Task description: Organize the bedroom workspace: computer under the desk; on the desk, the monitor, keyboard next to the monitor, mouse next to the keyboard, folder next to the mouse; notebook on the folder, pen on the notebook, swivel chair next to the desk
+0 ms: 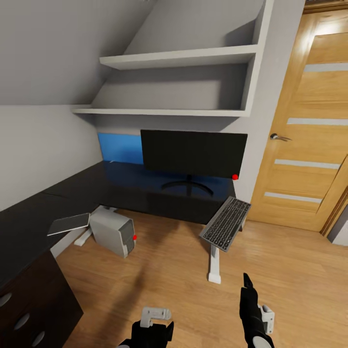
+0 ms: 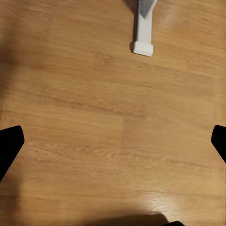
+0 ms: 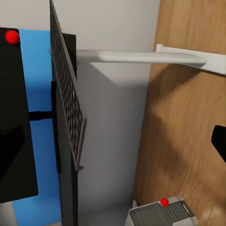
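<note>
I'm looking at a room with a light wood plank floor [image 1: 159,285] across the bottom of the frame. A grey wall [image 1: 34,150] fills the left, and a sloped ceiling [image 1: 58,43] cuts across the upper left. Two white shelves [image 1: 179,60] sit in a recess at top centre, one above the other. Under them a blue panel [image 1: 118,147] is fixed to the wall. On the right stands a wooden door [image 1: 309,135] with pale horizontal strips and a metal handle [image 1: 279,137].
</note>
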Robot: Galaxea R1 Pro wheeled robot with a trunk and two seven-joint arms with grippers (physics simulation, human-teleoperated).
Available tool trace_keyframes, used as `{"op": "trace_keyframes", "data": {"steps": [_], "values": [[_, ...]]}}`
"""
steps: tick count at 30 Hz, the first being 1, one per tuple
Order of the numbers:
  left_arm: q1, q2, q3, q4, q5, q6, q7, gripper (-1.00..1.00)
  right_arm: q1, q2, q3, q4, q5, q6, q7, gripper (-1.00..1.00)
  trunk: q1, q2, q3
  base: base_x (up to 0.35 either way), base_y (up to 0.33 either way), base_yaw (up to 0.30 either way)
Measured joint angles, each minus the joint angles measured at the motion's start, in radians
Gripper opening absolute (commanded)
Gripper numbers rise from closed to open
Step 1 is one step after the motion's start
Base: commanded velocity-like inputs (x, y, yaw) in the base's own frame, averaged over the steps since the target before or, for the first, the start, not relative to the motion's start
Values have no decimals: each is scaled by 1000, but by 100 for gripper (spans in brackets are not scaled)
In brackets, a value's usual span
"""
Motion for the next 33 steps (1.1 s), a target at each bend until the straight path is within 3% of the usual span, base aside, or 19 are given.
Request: {"op": "trace_keyframes", "data": {"steps": [5, 10, 12, 16, 17, 20, 22, 24, 25, 27, 30, 31, 33], "values": [[0, -3, -2, 22, 2, -1, 4, 100, 0, -6, -2, 15, 5, -4, 0, 100, -19, 35, 16, -1, -2, 0], [0, -5, 0, 104, 3, -4, 4, 100, 0, -51, -3, 115, 25, -7, -1, 100, -38, 70, 31, 0, 0, 0], [0, -10, 3, 159, 3, -15, 3, 100, 0, -81, -3, 186, 53, -7, -1, 100, -46, 84, 38, 0, 0, 0], [0, -18, 19, 242, 3, -77, 4, 100, 0, -107, -4, 301, 164, -13, -1, 100, -61, 112, 50, 0, 0, 0], [0, -20, 29, 272, 3, -112, 4, 100, 0, -113, -5, 341, 225, -29, -1, 100, -65, 119, 53, 0, 0, 0], [0, -20, 45, 319, 4, -160, 5, 100, 0, -120, -7, 403, 329, -77, -3, 100, -77, 140, 63, 0, 0, 0], [0, -21, 68, 388, 6, -197, 4, 100, -1, -126, -9, 497, 462, -162, -5, 100, -84, 154, 69, 0, 0, 0], [0, -22, 81, 427, 6, -208, 1, 100, -2, -127, -8, 547, 527, -206, -6, 100, -92, 168, 75, 0, 0, 0], [0, -23, 89, 462, 7, -215, -1, 100, -4, -127, -9, 594, 580, -242, -7, 100, -96, 175, 78, 0, 0, 0], [0, -23, 97, 514, 8, -234, -4, 100, -5, -127, -9, 658, 636, -281, -9, 100, -104, 189, 85, 0, 0, 0], [0, -23, 103, 585, 10, -306, -5, 100, -7, -127, -9, 719, 673, -305, -10, 100, -115, 210, 94, 0, 0, 0], [0, -24, 105, 658, 10, -455, -6, 100, -8, -127, -5, 752, 693, -320, -7, 100, -119, 217, 97, 0, 0, 0], [0, -24, 107, 690, 3, -537, -5, 100, -8, -124, -2, 761, 710, -329, -4, 100, -127, 231, 103, 0, 0, 0]]}}
